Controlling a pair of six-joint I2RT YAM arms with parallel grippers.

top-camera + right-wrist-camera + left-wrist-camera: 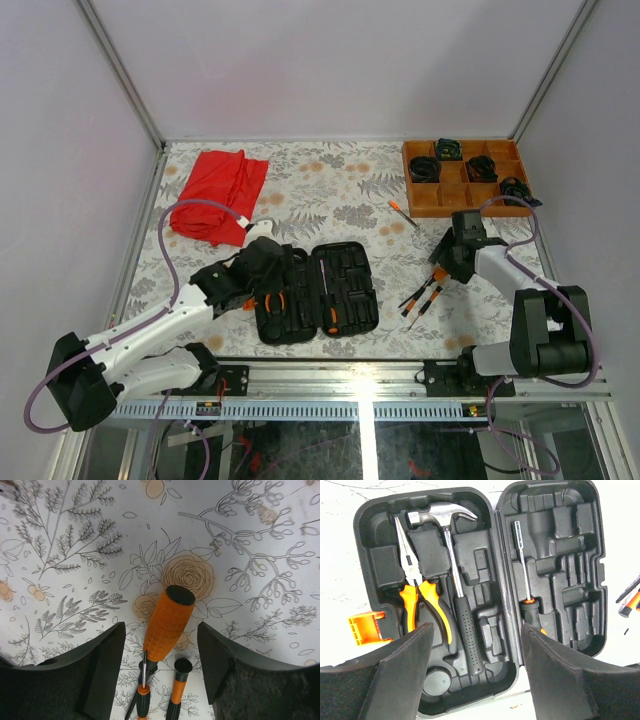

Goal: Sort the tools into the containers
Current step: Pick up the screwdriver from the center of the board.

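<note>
The left gripper [476, 640] hung released above the open case [560, 530] with a hammer [432, 516] and pliers [412, 575] inside. Farther right, the right gripper [161, 635] stood released astride an orange-handled screwdriver [167, 620].

Open black case [560, 545] holding hammer [440, 517], pliers [415, 587], screwdriver [522, 565], other screwdrivers [425, 292] loose nearby

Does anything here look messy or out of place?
Yes. Several screwdrivers lie loose in a heap on the table right of the open tool case, one more screwdriver lies alone near the wooden tray, and a crumpled red cloth sits at the far left.
</note>
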